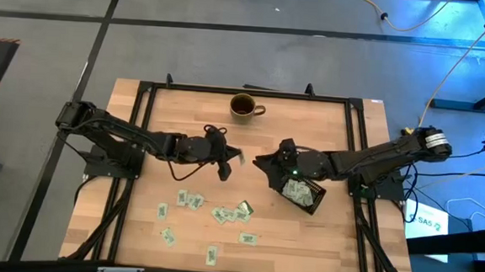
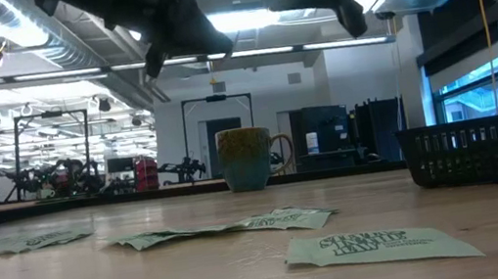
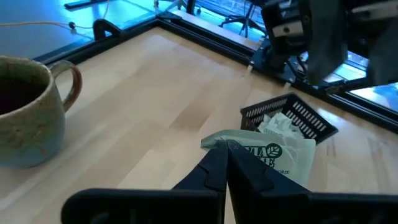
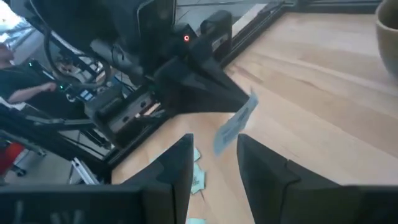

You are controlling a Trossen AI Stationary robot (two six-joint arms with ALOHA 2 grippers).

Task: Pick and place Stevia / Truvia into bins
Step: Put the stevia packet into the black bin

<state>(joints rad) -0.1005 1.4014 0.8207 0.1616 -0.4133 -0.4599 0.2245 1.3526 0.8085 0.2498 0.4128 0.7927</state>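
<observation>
Your left gripper (image 3: 227,146) was clamped on one sachet (image 3: 283,158), pinching it by an edge with the fingers pressed together; the packet was lifted off the table, in the space between the two arms. Its printed face showed a green leaf logo and dark lettering, but you could not read the words from the left wrist view. From the right wrist view the same sachet (image 4: 235,122) hung tilted from the left arm's fingertips, above the wood. Your right gripper (image 4: 214,152) was partly open, with a clear gap between its fingers and nothing in it; it hovered near the bin's (image 1: 316,205) inner end. The bin sat tilted on the right side of the table and already had several sachets inside (image 1: 298,190). The other sachets (image 1: 221,212) lay scattered flat on the near half of the table, below and between the arms, some overlapping. In the low view the nearest one (image 2: 379,245) carried dark green print, too blurred to make out. The mug (image 1: 244,107) stood at the far edge of the table (image 1: 311,123), well apart from both grippers, its handle turned toward the right arm's side.
</observation>
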